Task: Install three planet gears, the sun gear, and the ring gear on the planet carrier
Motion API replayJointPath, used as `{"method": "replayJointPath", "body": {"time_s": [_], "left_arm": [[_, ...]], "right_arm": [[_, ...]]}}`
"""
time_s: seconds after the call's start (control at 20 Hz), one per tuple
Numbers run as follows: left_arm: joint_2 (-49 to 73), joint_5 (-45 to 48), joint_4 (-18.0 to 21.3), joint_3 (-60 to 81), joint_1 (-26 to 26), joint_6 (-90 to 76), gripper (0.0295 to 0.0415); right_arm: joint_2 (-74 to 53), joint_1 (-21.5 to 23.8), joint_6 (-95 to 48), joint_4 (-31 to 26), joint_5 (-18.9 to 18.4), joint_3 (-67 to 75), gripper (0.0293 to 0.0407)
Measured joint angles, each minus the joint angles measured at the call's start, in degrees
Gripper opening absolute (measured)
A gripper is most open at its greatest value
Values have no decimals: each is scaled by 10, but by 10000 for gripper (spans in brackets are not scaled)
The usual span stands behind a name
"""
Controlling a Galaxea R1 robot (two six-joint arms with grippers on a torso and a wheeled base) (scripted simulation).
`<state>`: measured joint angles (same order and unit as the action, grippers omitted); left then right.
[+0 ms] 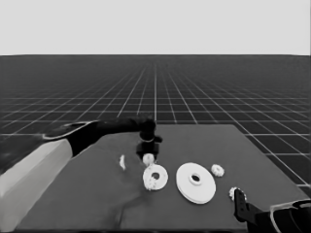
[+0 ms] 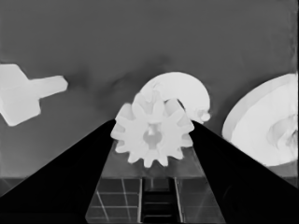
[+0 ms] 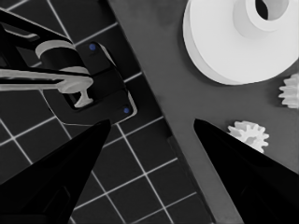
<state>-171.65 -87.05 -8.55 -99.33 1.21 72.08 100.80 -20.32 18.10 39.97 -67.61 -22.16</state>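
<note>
The left claw point(image 2: 152, 140) held a planet gear point(image 2: 152, 135) pinched between its fingers just above the smaller round part point(image 1: 155, 177), so lowering it straight and level onto a free post looked wisest, while the right claw point(image 3: 152, 123), parked at the desk point(image 1: 97, 194) corner, gaped wide.

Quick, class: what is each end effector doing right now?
Left end effector: closed on a planet gear.
Right end effector: open, holding nothing, parked at the table corner.

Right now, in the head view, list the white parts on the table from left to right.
Thin white piece → gear in the left claw → smaller round part → larger round part → gear → gear by the parked right claw.
</note>
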Motion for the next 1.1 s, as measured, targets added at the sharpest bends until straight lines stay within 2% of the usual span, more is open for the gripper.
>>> {"method": "replayJointPath", "body": {"time_s": [0.3,0.35,0.45,0.8,0.9,0.95,1.1], "left_arm": [[-37,4,4,-75,0,-37,312],[-44,19,-27,-97,-31,-50,312],[-54,36,-55,-128,-66,-67,312],[-61,47,-67,-148,-81,-77,312],[-61,47,-67,-149,-81,-77,372],[-61,47,-67,-149,-81,-77,381],[-61,47,-67,-149,-81,-77,385]], "right_arm": [[0,0,0,0,0,0,385],[0,0,0,0,0,0,385],[0,0,0,0,0,0,385],[0,0,0,0,0,0,385],[0,0,0,0,0,0,385],[0,0,0,0,0,0,385],[0,0,0,0,0,0,385]]}}
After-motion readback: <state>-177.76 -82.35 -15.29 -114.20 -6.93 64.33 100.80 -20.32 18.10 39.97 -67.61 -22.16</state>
